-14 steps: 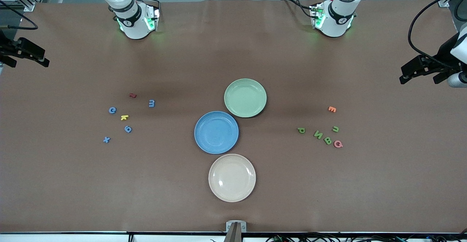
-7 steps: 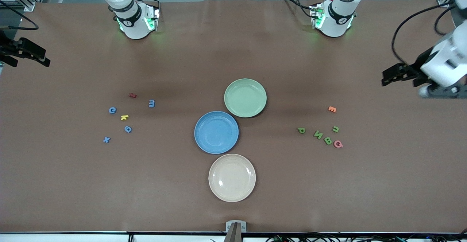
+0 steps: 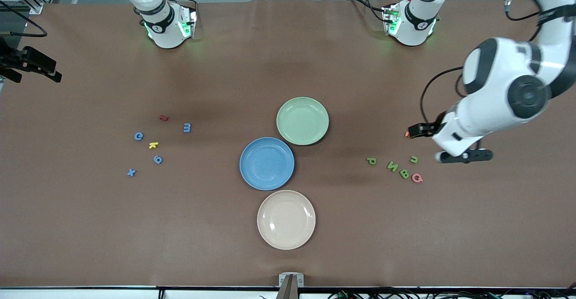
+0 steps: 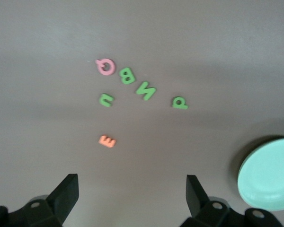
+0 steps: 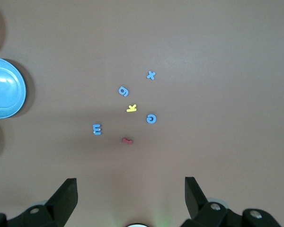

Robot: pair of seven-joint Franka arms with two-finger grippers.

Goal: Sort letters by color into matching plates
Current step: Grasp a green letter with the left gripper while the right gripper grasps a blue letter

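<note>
While over green letters [image 3: 393, 166]; left end effector [image 4: 132, 196]

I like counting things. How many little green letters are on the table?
4, all toward the left arm's end of the table: the P closest to the plates, then the N, the B beside a pink letter, and the small hooked one.

- Green foam letters on the counter read P [image 3: 371, 160], N [image 3: 392, 166] and B [image 3: 404, 174].
- A pink Q [image 3: 417, 178] lies beside the B.
- Blue letters include E [image 3: 187, 128], C [image 3: 138, 136] and X [image 3: 131, 172].
- A yellow K [image 3: 154, 145].
</note>
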